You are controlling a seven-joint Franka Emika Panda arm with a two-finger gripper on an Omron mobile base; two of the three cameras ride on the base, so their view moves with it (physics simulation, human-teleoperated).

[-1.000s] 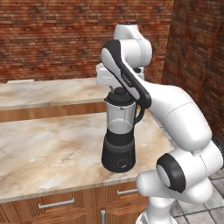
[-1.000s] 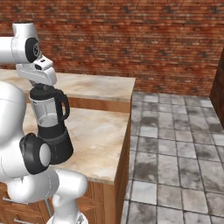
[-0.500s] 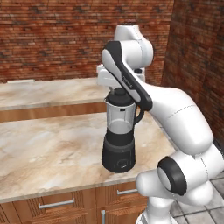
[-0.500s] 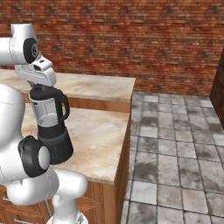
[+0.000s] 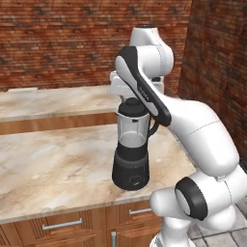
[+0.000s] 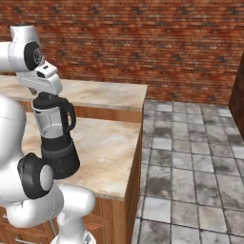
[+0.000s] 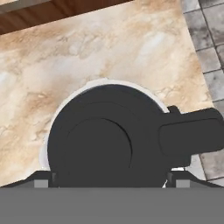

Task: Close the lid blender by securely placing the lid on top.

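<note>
Against the pictures of a moment before, little has shifted: the blender (image 5: 131,149) stands on the same spot of the desk (image 5: 53,164), and the arm is bent over it in much the same pose. The lid (image 5: 132,107) sits on top of the jar, level with its rim as far as I can tell. What has changed is at the hand (image 7: 109,181): in the hand view its two fingertips (image 7: 41,179) stand wide apart, one at either side of the lid (image 7: 103,138) and seemingly clear of it, so the hand is spread wide and grips nothing. In the base views the hand itself is tucked behind the arm just above the lid, and its fingers are hard to make out.

The blender is near the desk's right end, where the marble edge drops to a grey tiled floor (image 6: 190,167). The black handle (image 6: 71,116) points towards that free end. To the blender's left the marble runs broad and bare; behind it a second, higher counter level (image 5: 53,103) runs along the brick wall (image 5: 62,43). Below the front edge are wooden drawers (image 5: 60,226) with metal pulls. In the right base view the floor is open well past the desk's end
</note>
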